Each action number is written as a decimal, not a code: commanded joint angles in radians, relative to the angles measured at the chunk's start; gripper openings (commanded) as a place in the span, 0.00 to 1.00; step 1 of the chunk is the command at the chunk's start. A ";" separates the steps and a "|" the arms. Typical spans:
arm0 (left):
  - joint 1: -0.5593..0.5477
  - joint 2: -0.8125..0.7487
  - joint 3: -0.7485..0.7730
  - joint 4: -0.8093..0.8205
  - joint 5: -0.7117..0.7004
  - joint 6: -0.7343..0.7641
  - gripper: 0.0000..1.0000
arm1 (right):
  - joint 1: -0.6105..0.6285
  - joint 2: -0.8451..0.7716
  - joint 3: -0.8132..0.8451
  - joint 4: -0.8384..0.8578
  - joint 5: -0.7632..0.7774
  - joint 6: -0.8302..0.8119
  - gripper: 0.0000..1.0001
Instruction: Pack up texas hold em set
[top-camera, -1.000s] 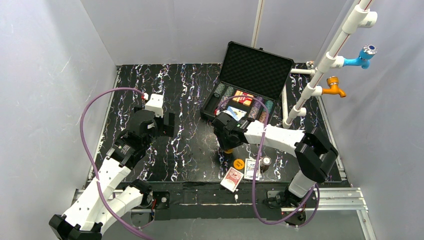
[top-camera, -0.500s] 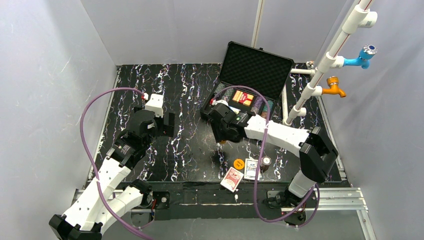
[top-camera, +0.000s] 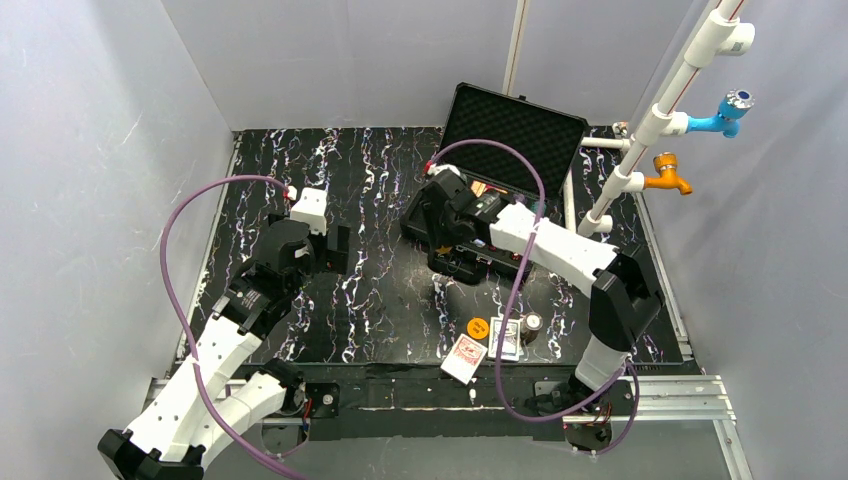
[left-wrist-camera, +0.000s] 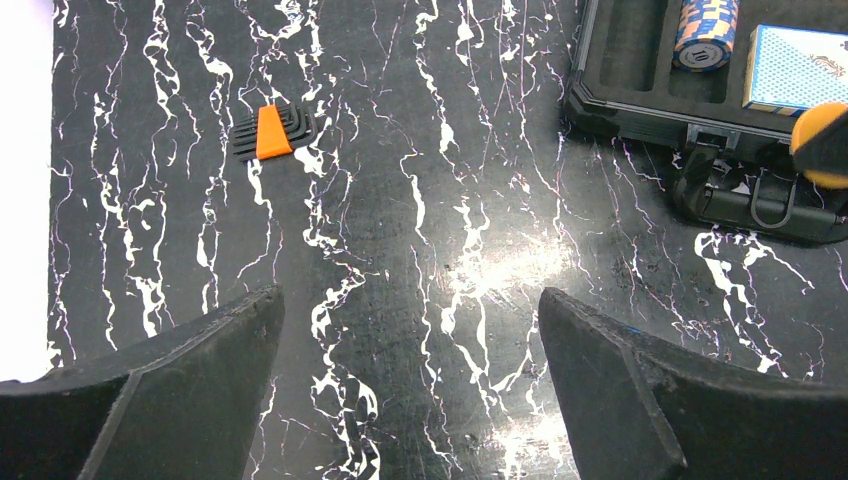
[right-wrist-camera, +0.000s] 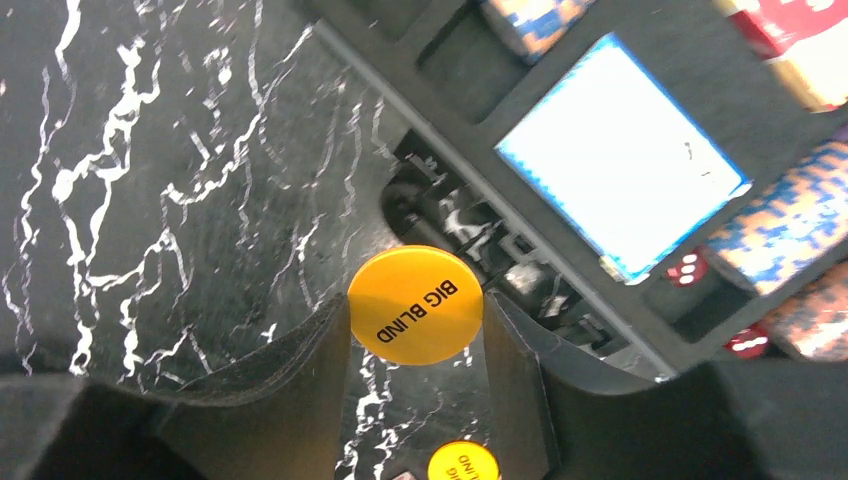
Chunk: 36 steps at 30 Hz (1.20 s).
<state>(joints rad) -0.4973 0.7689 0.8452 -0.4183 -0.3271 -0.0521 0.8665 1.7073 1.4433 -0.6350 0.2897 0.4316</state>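
The black case (top-camera: 515, 135) lies open at the back right with its foam lid up. Its tray holds a blue card deck (right-wrist-camera: 620, 195), a red deck (right-wrist-camera: 800, 50) and rows of chips (right-wrist-camera: 785, 225). My right gripper (right-wrist-camera: 416, 312) is shut on an orange "BIG BLIND" disc (right-wrist-camera: 416, 305), held flat above the table, just in front of the case's handle (right-wrist-camera: 470, 240). From above, the right gripper (top-camera: 448, 255) hangs at the case's front edge. The left gripper (left-wrist-camera: 410, 300) is open and empty over bare table, to the left of the case (left-wrist-camera: 640, 100).
A second orange disc (top-camera: 478, 327), a red deck (top-camera: 464, 357), a loose card (top-camera: 506, 338) and a small chip stack (top-camera: 531, 323) lie near the front edge. A black and orange tool (left-wrist-camera: 270, 135) rests on the table. White pipes with taps (top-camera: 650, 125) stand right of the case.
The right arm has carried the orange disc away from the front of the table, back toward the case's front edge. The left arm has not moved.
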 joint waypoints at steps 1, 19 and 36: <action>0.005 -0.017 -0.011 0.006 -0.024 0.008 0.98 | -0.074 0.019 0.089 0.007 -0.004 -0.049 0.50; 0.005 -0.007 -0.014 0.009 -0.021 0.009 0.98 | -0.325 0.180 0.306 -0.011 0.047 -0.048 0.51; 0.005 0.000 -0.017 0.012 -0.023 0.014 0.98 | -0.408 0.330 0.366 0.020 0.025 -0.040 0.51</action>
<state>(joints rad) -0.4973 0.7704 0.8410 -0.4160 -0.3302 -0.0460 0.4633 2.0209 1.7580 -0.6487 0.3222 0.3889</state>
